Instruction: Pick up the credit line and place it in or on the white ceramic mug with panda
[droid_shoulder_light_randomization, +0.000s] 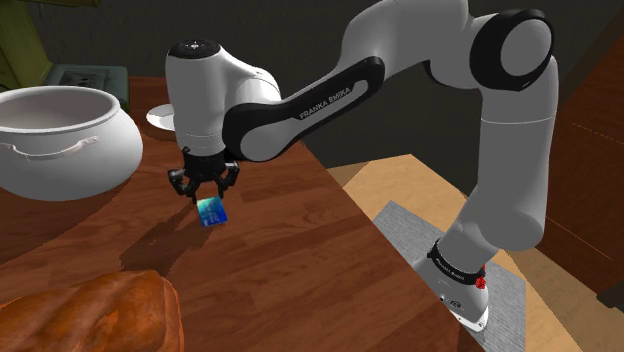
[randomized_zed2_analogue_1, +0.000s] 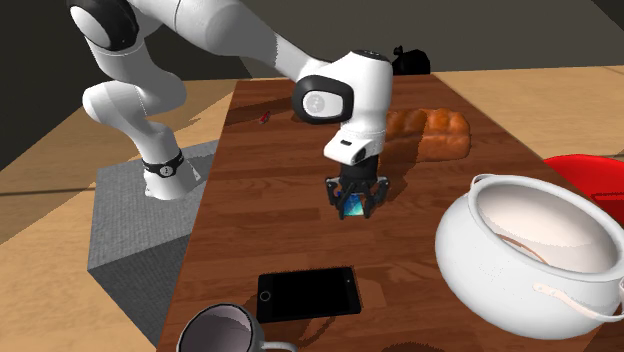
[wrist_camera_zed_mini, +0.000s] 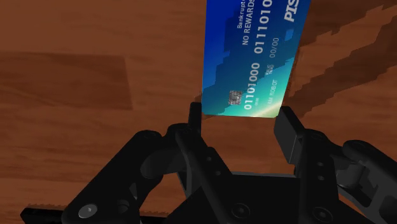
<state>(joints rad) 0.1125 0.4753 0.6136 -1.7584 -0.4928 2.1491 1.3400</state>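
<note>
Hand (wrist_camera_zed_mini: 240, 124): fingers closed down to card width, pinching one short end of the blue credit card (wrist_camera_zed_mini: 254, 57) between the two tips. The rest of the card sticks out past the tips, printed face toward the wrist camera.

In the shoulder view the card sticks out about level from the fingertips toward the camera over the wooden bench (droid_shoulder_light_randomization: 300, 260), with its shadow thrown to one side. I can't say for sure whether it is clear of the wood. It looks just off it.

Progress: grasp done, lift barely begun at best. Left to do: raise, carry to the mug (randomized_zed2_analogue_1: 200, 322), release in or on it. The mug sits at the bottom edge of the second exterior view, well apart from the hand and cut by the frame (no panda visible from here, but it's the only mug around).

Around:
- Black phone (randomized_zed2_analogue_1: 305, 294) lies flat on the bench between hand and mug. It's low, so a modest lift should clear it.
- Big white pot (randomized_zed2_analogue_1: 480, 270) with handles stands on the second exterior view's right of that path. Its bulging wall is the one thing to keep the arm off.
- Bread loaf (randomized_zed2_analogue_1: 430, 135) is on the far side of the hand from the mug, out of the way.
- Red object (randomized_zed2_analogue_1: 590, 175) behind the pot is partly cut off and irrelevant.

Risk, my read: an edge pinch on a thin card could pivot in transit, and the mug mouth is a small target, so go in end-first.
</note>
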